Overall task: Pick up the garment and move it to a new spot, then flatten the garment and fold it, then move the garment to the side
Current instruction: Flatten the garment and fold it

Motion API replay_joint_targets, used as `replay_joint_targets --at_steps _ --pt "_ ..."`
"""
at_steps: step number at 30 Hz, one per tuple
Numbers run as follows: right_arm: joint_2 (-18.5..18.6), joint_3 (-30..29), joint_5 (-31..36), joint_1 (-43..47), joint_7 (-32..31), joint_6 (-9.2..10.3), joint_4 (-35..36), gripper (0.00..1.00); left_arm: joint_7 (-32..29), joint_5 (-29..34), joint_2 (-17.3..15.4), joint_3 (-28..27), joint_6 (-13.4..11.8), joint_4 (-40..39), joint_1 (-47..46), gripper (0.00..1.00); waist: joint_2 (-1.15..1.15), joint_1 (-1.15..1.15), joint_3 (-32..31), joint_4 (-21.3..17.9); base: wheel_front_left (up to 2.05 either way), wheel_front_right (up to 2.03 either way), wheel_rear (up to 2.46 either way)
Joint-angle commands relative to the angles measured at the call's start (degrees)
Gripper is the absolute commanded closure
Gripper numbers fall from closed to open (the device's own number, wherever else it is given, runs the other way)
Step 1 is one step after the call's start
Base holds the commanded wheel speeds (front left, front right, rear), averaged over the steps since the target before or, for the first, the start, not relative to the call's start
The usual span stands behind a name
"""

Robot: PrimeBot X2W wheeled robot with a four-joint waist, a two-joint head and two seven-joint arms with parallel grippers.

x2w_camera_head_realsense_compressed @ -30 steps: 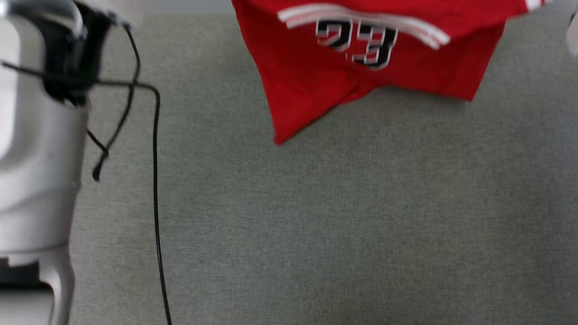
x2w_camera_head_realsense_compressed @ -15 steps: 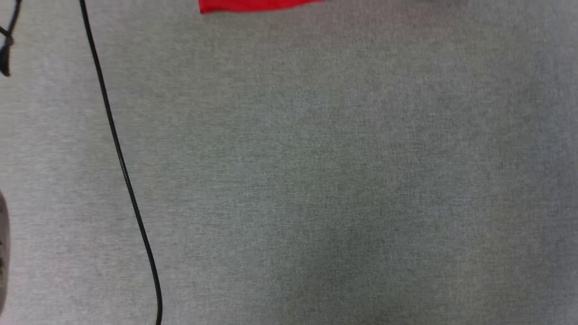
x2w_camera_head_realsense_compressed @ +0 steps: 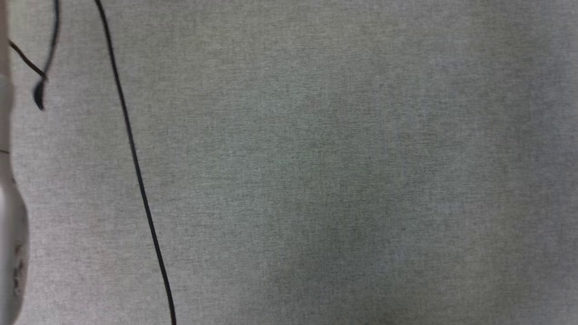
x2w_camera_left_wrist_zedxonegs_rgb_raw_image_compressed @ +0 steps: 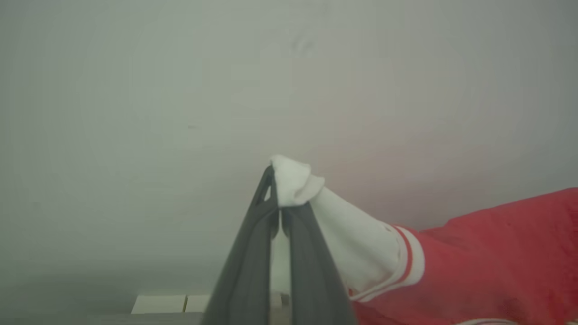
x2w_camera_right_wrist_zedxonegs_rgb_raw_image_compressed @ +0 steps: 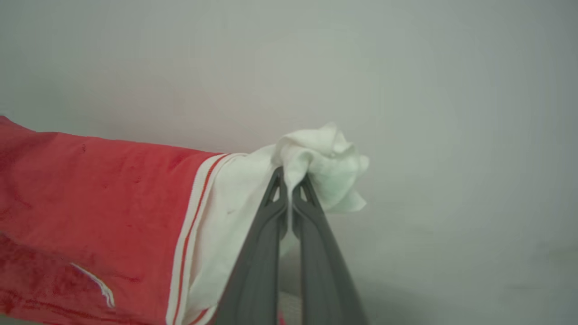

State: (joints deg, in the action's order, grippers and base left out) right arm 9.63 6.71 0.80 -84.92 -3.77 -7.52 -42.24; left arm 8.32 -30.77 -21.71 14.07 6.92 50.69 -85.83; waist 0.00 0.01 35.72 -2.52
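Note:
The garment (x2w_camera_left_wrist_zedxonegs_rgb_raw_image_compressed: 496,253) is a bright red shirt with white sleeves and thin red stripes at the sleeve seams. In the left wrist view my left gripper (x2w_camera_left_wrist_zedxonegs_rgb_raw_image_compressed: 280,198) is shut on the bunched end of one white sleeve, and the red body trails off to the right. The right wrist view has my right gripper (x2w_camera_right_wrist_zedxonegs_rgb_raw_image_compressed: 289,185) shut on the other white sleeve, with the garment (x2w_camera_right_wrist_zedxonegs_rgb_raw_image_compressed: 90,194) stretching away to the left. Both sleeves are held up in front of a pale wall.
The head view looks down on a grey fabric surface (x2w_camera_head_realsense_compressed: 338,171). A black cable (x2w_camera_head_realsense_compressed: 135,171) runs down its left side, and a pale forearm (x2w_camera_head_realsense_compressed: 11,234) edges in at the far left.
My grippers have moved away, so the garment slid up and out of the head view. The pale arm at the left has mostly left the picture.

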Motion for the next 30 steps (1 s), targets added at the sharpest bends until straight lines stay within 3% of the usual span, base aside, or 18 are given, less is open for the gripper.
replay_joint_targets --at_steps 1,7,15,22,30 --pt "-0.39 -0.89 -0.62 1.85 1.02 0.06 -1.98 1.0 0.56 -0.69 0.56 0.73 0.33 1.53 1.73 1.0 0.0 -0.01 0.22 0.64 0.0 0.0 0.0" --pt "-1.57 -3.78 -2.76 9.96 3.48 0.06 -8.71 1.0 1.68 -4.57 3.15 3.27 0.57 5.16 8.03 1.0 0.0 -0.01 -2.11 1.87 0.0 0.0 0.0" --pt "-2.54 -5.93 -7.27 25.04 6.47 0.06 -11.3 1.0 3.94 -11.58 2.74 6.99 0.61 3.57 22.48 1.0 0.0 -0.01 -9.36 2.15 0.0 0.0 0.0" --pt "0.36 -4.87 -11.06 38.61 6.54 0.06 -4.66 1.0 5.51 -16.57 2.95 6.73 0.61 0.73 33.09 1.0 0.0 -0.01 -16.2 3.48 0.0 0.0 0.0" --pt "1.0 -6.74 -13.58 56.6 1.87 0.07 10.16 1.0 6.56 -17.48 1.55 4.9 -1.0 -4.8 47.51 1.0 0.0 -0.01 -23.75 3.37 0.0 0.0 0.0"
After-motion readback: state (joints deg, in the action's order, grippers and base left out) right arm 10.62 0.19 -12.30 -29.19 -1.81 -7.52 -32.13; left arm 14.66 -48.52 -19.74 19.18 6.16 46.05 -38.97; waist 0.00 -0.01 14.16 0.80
